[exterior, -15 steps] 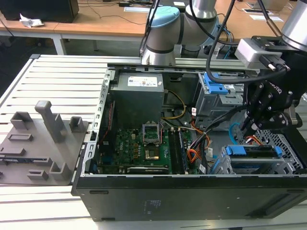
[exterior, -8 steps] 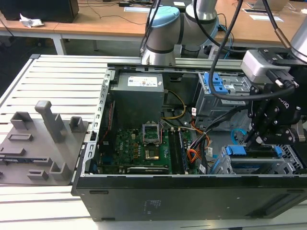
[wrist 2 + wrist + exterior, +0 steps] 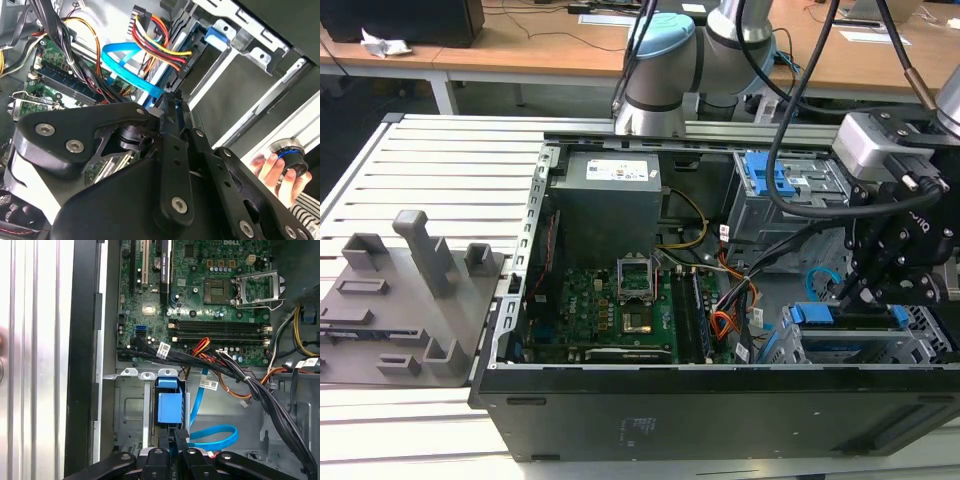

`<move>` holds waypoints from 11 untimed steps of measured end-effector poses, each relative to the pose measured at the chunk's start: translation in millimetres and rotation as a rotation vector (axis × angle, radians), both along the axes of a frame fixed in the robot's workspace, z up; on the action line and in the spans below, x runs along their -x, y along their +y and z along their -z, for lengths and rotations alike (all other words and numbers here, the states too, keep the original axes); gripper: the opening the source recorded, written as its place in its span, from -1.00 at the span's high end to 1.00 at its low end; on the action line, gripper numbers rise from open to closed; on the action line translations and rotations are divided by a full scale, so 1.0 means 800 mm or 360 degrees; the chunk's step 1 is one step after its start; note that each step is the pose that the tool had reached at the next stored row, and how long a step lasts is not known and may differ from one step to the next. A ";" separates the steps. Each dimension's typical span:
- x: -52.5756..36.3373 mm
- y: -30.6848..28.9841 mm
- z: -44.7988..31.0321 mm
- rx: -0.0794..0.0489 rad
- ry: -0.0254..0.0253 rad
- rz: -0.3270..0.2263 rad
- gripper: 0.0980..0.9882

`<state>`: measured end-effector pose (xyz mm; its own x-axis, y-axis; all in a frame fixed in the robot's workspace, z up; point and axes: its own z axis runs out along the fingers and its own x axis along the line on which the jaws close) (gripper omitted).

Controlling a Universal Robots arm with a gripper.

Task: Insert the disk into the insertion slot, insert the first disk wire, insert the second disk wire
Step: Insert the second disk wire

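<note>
The disk (image 3: 847,321), silver in its blue caddy, sits inside the insertion slot (image 3: 925,338), the grey cage at the case's front corner on the exterior view's right. In the first wrist view the caddy's blue end (image 3: 169,407) shows in the cage (image 3: 130,410). My gripper (image 3: 857,290) hangs just above the disk's end. Its black fingers (image 3: 172,150) meet at the tip of the second disk wire (image 3: 127,62), the light-blue looping cable (image 3: 216,438), and are shut on its end. The first disk wire (image 3: 161,41), an orange-red bundle, runs into a black plug at the disk.
A second grey cage with a blue latch plate (image 3: 772,178) stands behind. The motherboard (image 3: 610,305), power supply (image 3: 610,200) and black cable bundles (image 3: 240,375) crowd the case. A person's hand (image 3: 272,172) holds a round knob outside the case. Grey fixtures (image 3: 410,290) lie on the exterior view's left.
</note>
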<state>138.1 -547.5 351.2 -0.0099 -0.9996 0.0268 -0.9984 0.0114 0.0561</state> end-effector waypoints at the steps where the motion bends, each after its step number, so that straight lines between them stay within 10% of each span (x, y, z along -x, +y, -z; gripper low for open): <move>1: -0.001 0.0005 0.0010 -0.0002 0.00007 0.0000 0.86; 11: -0.007 0.0039 0.0071 -0.0010 0.00025 0.0000 0.86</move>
<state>144.0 -544.3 345.6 -0.0099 -0.9997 0.0204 -0.9983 0.0111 0.0577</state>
